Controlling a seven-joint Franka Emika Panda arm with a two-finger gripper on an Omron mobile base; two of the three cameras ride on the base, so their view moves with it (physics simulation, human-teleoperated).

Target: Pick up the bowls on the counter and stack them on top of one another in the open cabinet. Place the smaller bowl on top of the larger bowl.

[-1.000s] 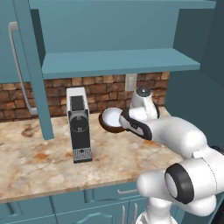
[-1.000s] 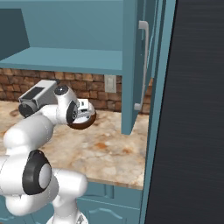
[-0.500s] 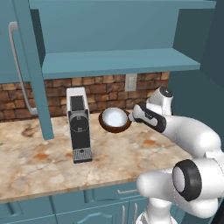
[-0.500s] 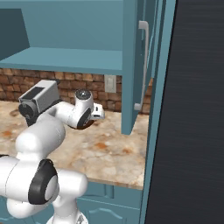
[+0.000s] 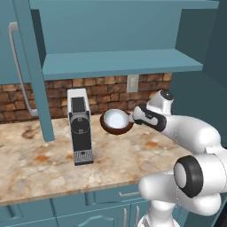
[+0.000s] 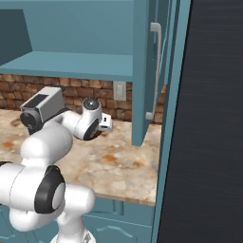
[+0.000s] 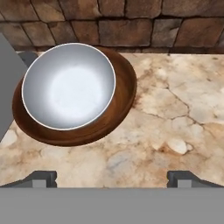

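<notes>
The smaller bowl (image 5: 115,118), glossy white, overlaps the larger bowl (image 5: 117,129), dark brown, on the counter (image 5: 40,155) by the brick wall. The hand view has the smaller bowl (image 7: 68,85) in front of the larger bowl (image 7: 120,103), whose rim shows to its right and below; whether one sits inside the other I cannot tell. My gripper (image 5: 134,116) hangs just right of both bowls, open, its fingertips (image 7: 42,178) wide apart with nothing between them. It also shows in the right base view (image 6: 107,123). Above is the open cabinet (image 5: 119,62) with its bare teal shelf.
A grey and black coffee machine (image 5: 80,126) stands left of the bowls. The cabinet's left door (image 5: 32,66) hangs open with a grey bar handle (image 5: 17,71). The right door (image 6: 141,71) reaches down near the counter. A tall dark panel (image 6: 213,118) closes off the right.
The hand has swung right, off the bowls, and now faces them from their right side. The bowls have stayed in place. The jaws stay open.
</notes>
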